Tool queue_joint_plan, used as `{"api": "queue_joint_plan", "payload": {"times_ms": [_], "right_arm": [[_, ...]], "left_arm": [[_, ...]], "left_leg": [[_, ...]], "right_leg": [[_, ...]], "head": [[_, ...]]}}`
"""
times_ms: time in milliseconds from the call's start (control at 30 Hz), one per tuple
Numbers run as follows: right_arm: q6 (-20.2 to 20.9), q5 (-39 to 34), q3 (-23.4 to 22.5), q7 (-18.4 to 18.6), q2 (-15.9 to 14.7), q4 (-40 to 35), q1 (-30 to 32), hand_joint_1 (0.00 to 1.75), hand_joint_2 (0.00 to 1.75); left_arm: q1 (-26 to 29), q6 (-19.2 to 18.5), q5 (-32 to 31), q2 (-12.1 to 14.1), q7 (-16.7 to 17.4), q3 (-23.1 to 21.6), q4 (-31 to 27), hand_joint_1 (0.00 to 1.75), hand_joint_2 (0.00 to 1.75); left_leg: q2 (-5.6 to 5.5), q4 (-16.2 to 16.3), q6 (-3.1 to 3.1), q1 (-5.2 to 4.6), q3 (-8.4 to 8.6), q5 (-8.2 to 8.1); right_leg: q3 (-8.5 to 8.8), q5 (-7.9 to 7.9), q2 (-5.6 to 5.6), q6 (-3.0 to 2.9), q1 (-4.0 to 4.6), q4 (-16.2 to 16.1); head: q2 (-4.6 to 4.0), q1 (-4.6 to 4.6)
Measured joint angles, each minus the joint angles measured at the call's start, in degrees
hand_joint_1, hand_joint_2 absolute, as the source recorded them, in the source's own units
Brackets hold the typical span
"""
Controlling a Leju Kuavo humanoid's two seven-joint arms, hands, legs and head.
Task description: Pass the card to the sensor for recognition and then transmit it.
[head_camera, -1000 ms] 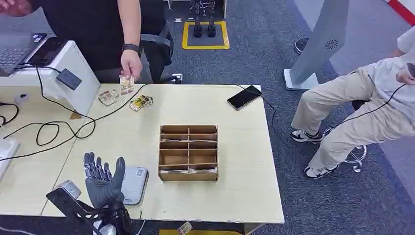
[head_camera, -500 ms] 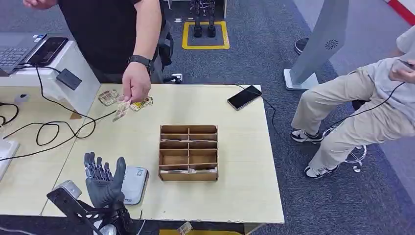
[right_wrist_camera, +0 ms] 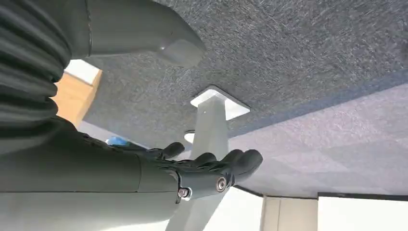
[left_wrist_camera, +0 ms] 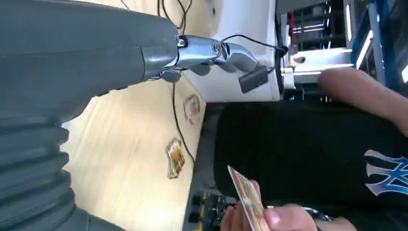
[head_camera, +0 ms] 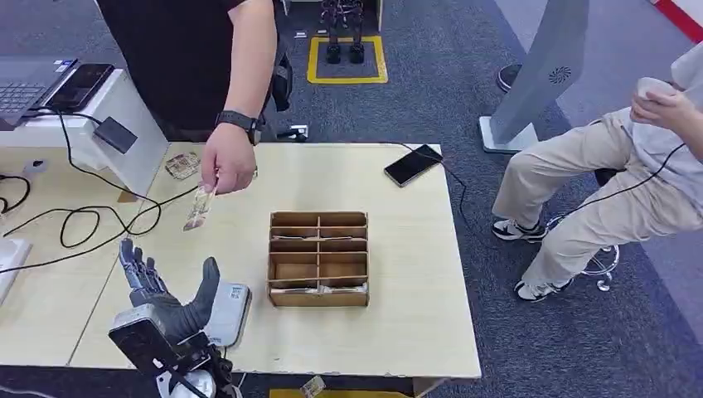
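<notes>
The left hand [head_camera: 166, 294] is empty with fingers spread; the card [head_camera: 198, 208], held by a person's hand [head_camera: 225, 167], hangs beyond it, long axis tilted toward it.

Card [head_camera: 199, 207] seemingly tan; blue carpet [head_camera: 431, 91]

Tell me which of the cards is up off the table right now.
The card pinched in the person's hand, hanging over the table toward the left hand. The other cards lie flat near the far edge.
</notes>
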Motion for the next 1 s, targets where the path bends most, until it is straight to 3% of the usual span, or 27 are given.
{"api": "queue_joint_plan", "payload": {"times_ms": [167,300,433,1000], "right_arm": [[0.0,0.1,0.0,-0.1,0.0,0.0,0.0,0.00,1.75],[0.0,1.1,0.0,-0.9,0.0,0.3,-0.1,0.00,1.75],[0.0,2.2,0.0,-1.4,0.0,0.7,-0.3,0.00,1.75],[0.0,4.2,0.0,-2.7,0.0,2.3,-0.9,0.00,1.75]], "left_arm": [[0.0,0.0,-0.3,-0.1,-0.2,0.6,0.8,0.00,1.75],[-0.9,0.0,-10.9,-0.7,-3.6,3.0,1.7,0.00,1.75],[-4.0,0.0,-20.5,-1.1,-5.5,8.4,3.6,0.00,1.75],[-10.9,0.1,-42.3,-1.6,-5.7,23.5,3.3,0.00,1.75]], "left_leg": [[0.00,0.0,0.00,0.02,0.00,0.00],[0.00,0.0,0.00,0.02,0.00,0.00],[0.03,0.0,-0.01,0.02,0.03,0.01],[0.03,0.0,-0.01,0.02,0.02,0.05]], "right_leg": [[-0.01,0.00,0.00,-0.01,0.02,0.0],[-0.02,-0.01,0.02,-0.01,0.02,0.0],[-0.01,0.02,0.03,-0.01,0.01,0.0],[0.00,0.04,0.05,-0.02,0.02,0.0]], "head": [[0.00,-0.02],[0.00,-0.02],[0.00,-0.02],[0.00,0.00]]}}
